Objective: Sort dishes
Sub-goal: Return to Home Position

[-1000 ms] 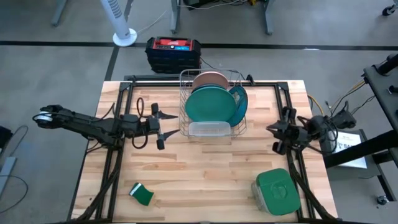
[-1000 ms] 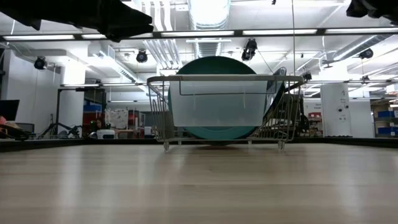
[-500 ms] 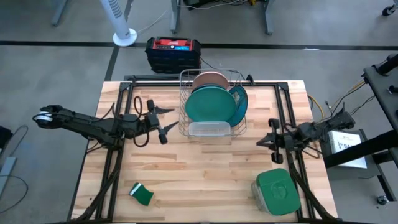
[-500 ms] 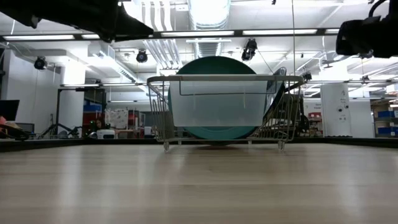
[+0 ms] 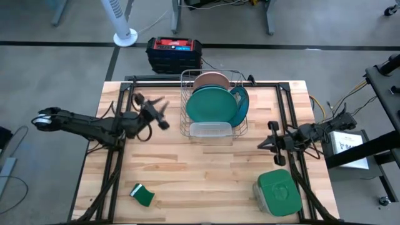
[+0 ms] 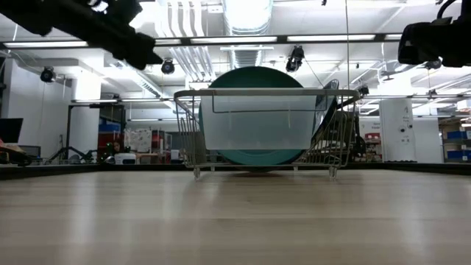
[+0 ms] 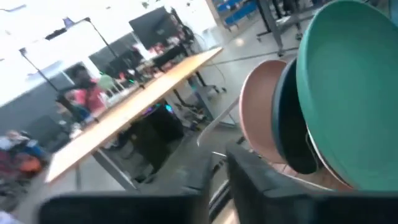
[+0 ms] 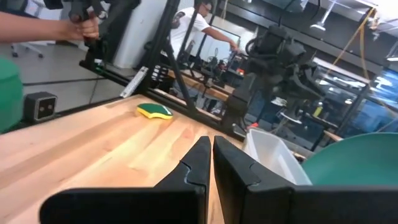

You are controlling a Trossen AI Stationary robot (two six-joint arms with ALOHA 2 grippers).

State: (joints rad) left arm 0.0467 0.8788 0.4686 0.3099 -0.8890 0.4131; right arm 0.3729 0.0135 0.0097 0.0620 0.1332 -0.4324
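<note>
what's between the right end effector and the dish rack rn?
Nothing: bare tabletop from the right end effector to the dish rack, per the high view.

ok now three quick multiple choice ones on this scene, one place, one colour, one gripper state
1. Where is the green-lidded container? A in the dish rack; B on the table, right arm's side, apart from the rack; C on the floor.
2. What colour is the front plate in the rack? A red; B yellow; C teal-green.
3. The right gripper is: A shut, empty; B shut on a plate; C wide open.

1 B: the high view shows it at the table's near right corner.
2 C: high and low views show it teal-green.
3 A: its fingers meet with nothing between.
The left gripper hangs left of the rack.
</note>
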